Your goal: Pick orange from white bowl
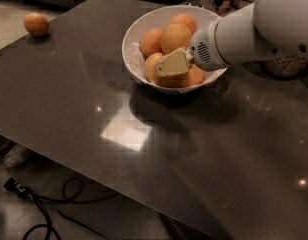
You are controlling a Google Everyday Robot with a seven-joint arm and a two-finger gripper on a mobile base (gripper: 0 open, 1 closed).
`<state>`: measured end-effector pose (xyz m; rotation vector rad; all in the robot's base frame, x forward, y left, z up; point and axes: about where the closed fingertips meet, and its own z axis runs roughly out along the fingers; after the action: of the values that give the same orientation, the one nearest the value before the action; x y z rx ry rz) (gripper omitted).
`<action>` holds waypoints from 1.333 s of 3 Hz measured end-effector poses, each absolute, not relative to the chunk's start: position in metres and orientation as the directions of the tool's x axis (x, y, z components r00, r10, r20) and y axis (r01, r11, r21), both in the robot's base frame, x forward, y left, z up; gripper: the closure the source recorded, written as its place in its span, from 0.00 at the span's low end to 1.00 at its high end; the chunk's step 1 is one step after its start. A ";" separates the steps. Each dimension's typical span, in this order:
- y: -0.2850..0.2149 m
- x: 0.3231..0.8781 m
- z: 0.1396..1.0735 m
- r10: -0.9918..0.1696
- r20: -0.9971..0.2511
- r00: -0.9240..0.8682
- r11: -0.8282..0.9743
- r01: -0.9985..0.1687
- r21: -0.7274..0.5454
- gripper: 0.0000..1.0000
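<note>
Camera view: the white bowl (135,44) sits on the dark table (94,114), piled with oranges (175,36) over crinkled paper. The gripper (170,65) is coming down over the bowl, its beige tip above the front oranges on the bowl's near side. Open or clamped? Cannot tell from here. The white arm (244,29) reaches in from the bowl's right. One loose orange (36,24) rests well left of the bowl, and a black cable (49,211) lies on the floor.
</note>
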<state>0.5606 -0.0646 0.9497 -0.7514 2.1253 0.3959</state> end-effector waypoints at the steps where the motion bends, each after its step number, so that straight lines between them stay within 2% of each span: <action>1: -0.062 0.564 0.938 -0.386 -0.781 -0.491 0.771 -0.637 0.019 0.35; 4: -0.055 0.576 0.916 -0.404 -0.759 -0.510 0.763 -0.646 0.029 0.34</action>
<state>0.5757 -0.0552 0.9162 -0.7808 2.1745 0.3974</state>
